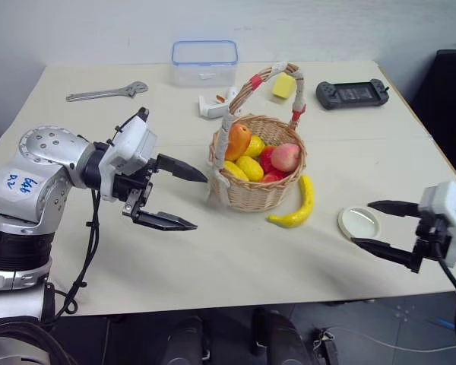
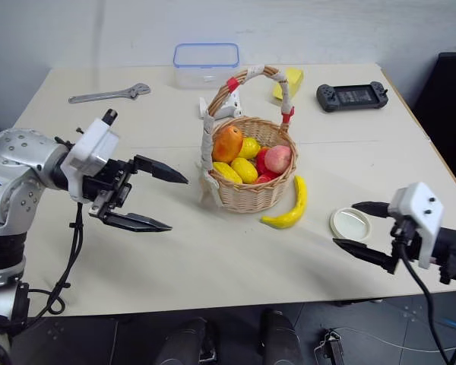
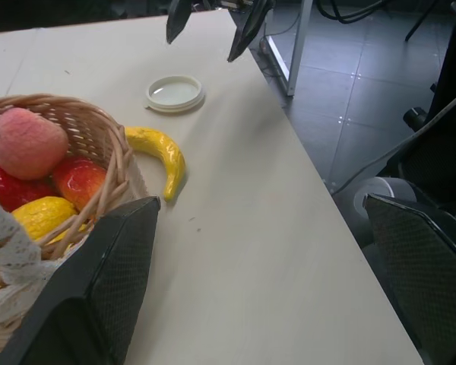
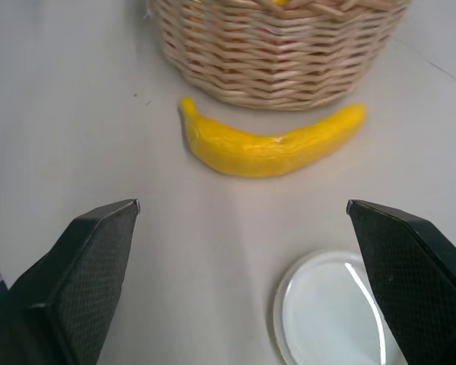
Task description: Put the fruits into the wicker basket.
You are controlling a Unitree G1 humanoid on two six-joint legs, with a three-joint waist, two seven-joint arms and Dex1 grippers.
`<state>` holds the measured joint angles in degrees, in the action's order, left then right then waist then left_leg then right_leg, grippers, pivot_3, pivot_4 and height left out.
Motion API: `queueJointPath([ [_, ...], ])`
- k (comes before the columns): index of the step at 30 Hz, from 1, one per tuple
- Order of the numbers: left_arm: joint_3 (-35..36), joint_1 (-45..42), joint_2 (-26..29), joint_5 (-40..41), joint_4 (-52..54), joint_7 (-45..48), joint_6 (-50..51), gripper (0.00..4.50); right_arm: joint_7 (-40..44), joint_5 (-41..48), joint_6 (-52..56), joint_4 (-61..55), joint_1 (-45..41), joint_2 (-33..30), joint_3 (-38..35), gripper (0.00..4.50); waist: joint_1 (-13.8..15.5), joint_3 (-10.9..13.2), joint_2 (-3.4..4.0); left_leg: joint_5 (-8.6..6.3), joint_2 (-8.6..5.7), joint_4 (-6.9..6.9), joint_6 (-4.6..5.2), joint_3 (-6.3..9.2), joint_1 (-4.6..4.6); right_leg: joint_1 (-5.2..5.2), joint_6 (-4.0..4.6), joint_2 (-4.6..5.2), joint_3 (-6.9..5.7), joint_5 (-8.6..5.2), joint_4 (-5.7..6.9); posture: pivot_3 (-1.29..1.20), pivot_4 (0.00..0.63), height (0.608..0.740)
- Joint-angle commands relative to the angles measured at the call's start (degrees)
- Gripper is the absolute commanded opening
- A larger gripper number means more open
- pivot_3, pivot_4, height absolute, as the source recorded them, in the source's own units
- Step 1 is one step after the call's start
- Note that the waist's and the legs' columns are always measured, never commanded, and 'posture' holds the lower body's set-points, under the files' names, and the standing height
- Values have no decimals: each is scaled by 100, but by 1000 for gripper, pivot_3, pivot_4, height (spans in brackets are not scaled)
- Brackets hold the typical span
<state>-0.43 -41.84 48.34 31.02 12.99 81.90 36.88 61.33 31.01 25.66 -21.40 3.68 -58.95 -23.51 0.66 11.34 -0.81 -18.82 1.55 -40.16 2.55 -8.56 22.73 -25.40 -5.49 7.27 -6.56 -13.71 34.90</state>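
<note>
A pale table (image 1: 137, 251) seen from above, with a round wicker basket (image 1: 254, 190) near its middle. The basket's arched handle, wrapped in white and red tape, partly hides a yellow sponge block (image 1: 284, 85) behind it. The basket's wall covers the lower parts of the fruit inside, so the full count is hard to make out. On top lie a pink-red peach (image 1: 286, 157), an orange fruit (image 1: 238, 141), yellow fruits (image 1: 250, 167) and red fruits (image 1: 267, 160). A white object (image 1: 213, 104) behind the basket is partly hidden by the handle and cannot be identified.

A yellow banana (image 1: 297, 204) lies on the table just beside the basket's right front, outside it, curving along the wall. A round white lid (image 1: 359, 222) rests near the right table edge.

The left gripper (image 1: 184, 196) hangs left of the basket, fingers spread wide, nothing between them. The right gripper (image 1: 368, 223) is at the right edge, cut off by the picture border, fingers likewise wide apart and empty, one on each side of the lid's outline.

At the far side stand a clear blue-rimmed plastic box (image 1: 204, 62), apparently empty, a wrench (image 1: 108, 93) and a black game controller (image 1: 352, 93)
</note>
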Motion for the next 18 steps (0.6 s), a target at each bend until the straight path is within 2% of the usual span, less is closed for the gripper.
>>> queueJointPath([
  [1, 31, -12, 34, 163, 267, -85, -23, 4486, 303, -679, -793, 442, -646, -132, 844, 4500, -14, 0, 0, 0, 0, 0, 0, -1, -1, 0, 0, -1, 0, 0, 0, 0, 150, 740],
  [8, -119, -32, -79, 163, 399, -268, -76, 4486, 1067, -1835, -2095, 1986, -2434, 205, 2587, 4500, -81, 1, 2, 0, 1, 0, 0, -4, 0, 1, 0, -2, -1, 0, 12, 0, 150, 740],
  [12, -121, -52, -111, 203, 442, -387, -37, 4486, 1357, -2145, -2487, 2607, -3143, 549, 3114, 4500, -84, 2, 3, 0, 7, 2, -3, -4, 1, 0, 1, -9, -2, 0, 11, 0, 150, 740],
  [18, -99, -8, -82, 237, 506, -550, -1, 4486, 1526, -2593, -3032, 3519, -3736, 999, 3592, 4500, -83, 2, 4, 0, 8, 1, -4, -4, 1, 0, 1, -9, -3, 0, 12, 0, 150, 740],
])
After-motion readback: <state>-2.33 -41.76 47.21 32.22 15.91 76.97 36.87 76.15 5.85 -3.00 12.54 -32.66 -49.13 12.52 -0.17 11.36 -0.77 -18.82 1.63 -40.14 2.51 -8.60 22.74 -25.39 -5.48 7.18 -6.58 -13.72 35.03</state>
